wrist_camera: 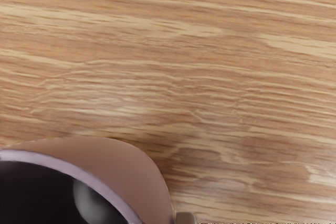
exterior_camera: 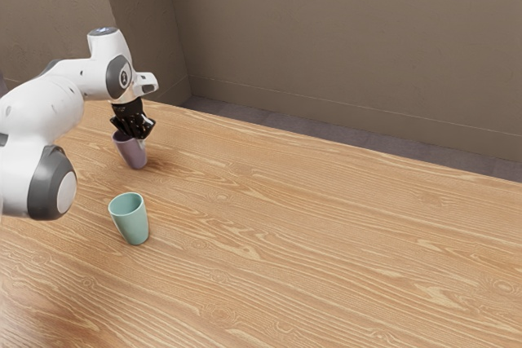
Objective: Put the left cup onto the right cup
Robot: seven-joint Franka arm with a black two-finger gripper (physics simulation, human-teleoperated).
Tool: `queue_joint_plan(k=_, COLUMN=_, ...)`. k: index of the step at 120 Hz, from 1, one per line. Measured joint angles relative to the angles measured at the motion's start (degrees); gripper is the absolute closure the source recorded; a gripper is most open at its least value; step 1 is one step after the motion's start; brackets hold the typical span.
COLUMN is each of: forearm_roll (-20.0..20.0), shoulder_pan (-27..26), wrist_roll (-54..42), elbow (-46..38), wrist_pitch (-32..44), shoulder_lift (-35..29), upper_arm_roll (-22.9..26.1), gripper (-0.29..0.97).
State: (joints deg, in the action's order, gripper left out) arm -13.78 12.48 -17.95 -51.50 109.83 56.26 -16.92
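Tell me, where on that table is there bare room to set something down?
Nearly all the wooden table to the exterior view's right of the teal cup and purple cup is bare. It is crowded only at the exterior view's left, where the claw hangs over the purple cup.

The end of my arm (exterior_camera: pixel 49 103) hides the rim of the purple cup (exterior_camera: pixel 133 155) in the exterior view, whose left edge crops the arm. In the wrist view that cup is blurred and cropped.

The purple cup (exterior_camera: pixel 132 153) stands with its open side up, far back on the left. The blue-green cup (exterior_camera: pixel 130 218) stands upright nearer, apart from it.
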Motion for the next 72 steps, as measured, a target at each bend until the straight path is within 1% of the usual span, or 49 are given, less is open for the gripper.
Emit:
queue_joint_plan(k=49, forearm_roll=1.54, shoulder_pan=-0.26, wrist_roll=-0.34, elbow=-0.31, wrist_pitch=-0.39, shoulder_lift=-2.30, upper_arm_roll=-0.13, gripper=0.78)
queue_joint_plan(k=72, forearm_roll=1.94, shoulder_pan=-1.26, wrist_roll=-0.63, elbow=-2.96, wrist_pitch=-0.81, shoulder_lift=-5.16, upper_arm_roll=-0.11, gripper=0.78)
